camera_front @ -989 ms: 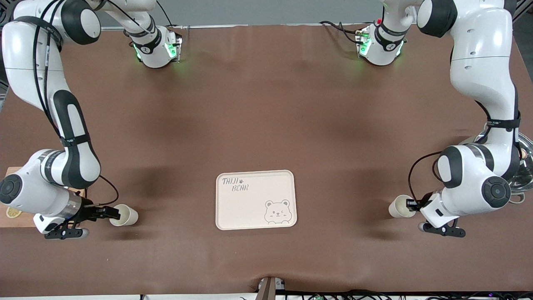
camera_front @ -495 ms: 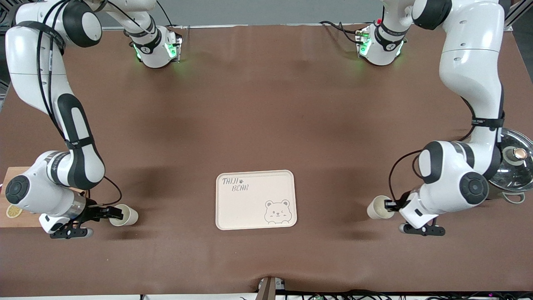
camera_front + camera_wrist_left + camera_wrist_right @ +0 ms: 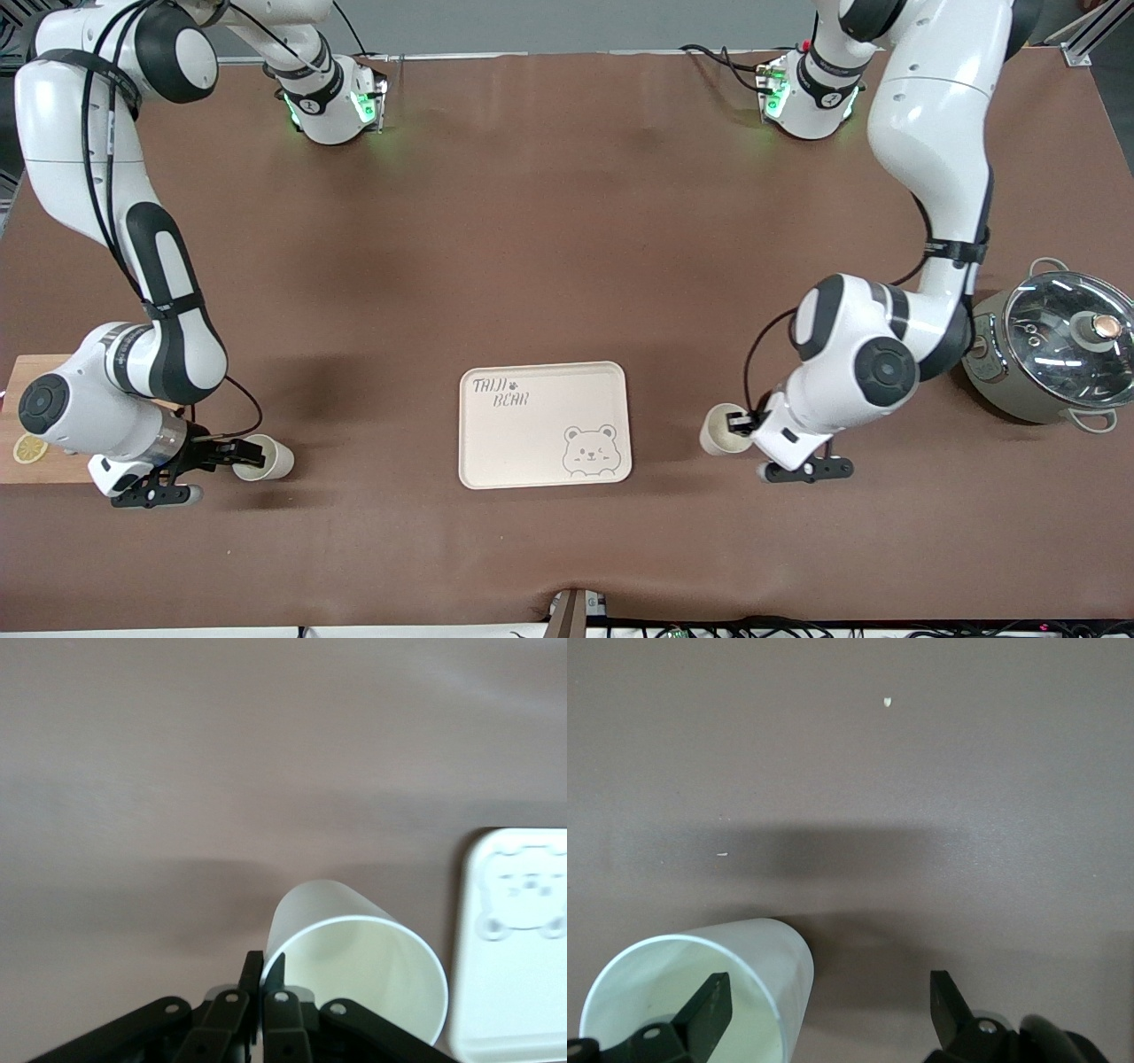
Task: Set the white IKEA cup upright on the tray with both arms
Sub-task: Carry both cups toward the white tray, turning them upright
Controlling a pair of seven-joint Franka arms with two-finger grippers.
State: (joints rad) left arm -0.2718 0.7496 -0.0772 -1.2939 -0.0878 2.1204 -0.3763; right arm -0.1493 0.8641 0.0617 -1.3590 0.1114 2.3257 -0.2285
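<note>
The cream tray [image 3: 540, 399] lies on the brown table, near the front camera. My left gripper [image 3: 742, 426] is shut on the rim of a white cup [image 3: 719, 436], held on its side well above the table beside the tray, toward the left arm's end. In the left wrist view its fingers [image 3: 264, 962] pinch the cup wall [image 3: 354, 939], with the tray [image 3: 518, 992] close by. A second white cup [image 3: 266, 459] lies on its side near the right arm's end. My right gripper [image 3: 244, 455] is open, with one finger inside this cup [image 3: 775, 948] and one outside it [image 3: 828, 985].
A metal pot with a glass lid [image 3: 1059, 346] stands at the left arm's end of the table. A wooden cutting board [image 3: 31, 416] with a lemon slice [image 3: 28, 450] lies at the right arm's end, under the right arm's wrist.
My left arm has carried its cup across the table toward the tray, uncovering the pot. My right gripper has stayed at its cup, still open.
</note>
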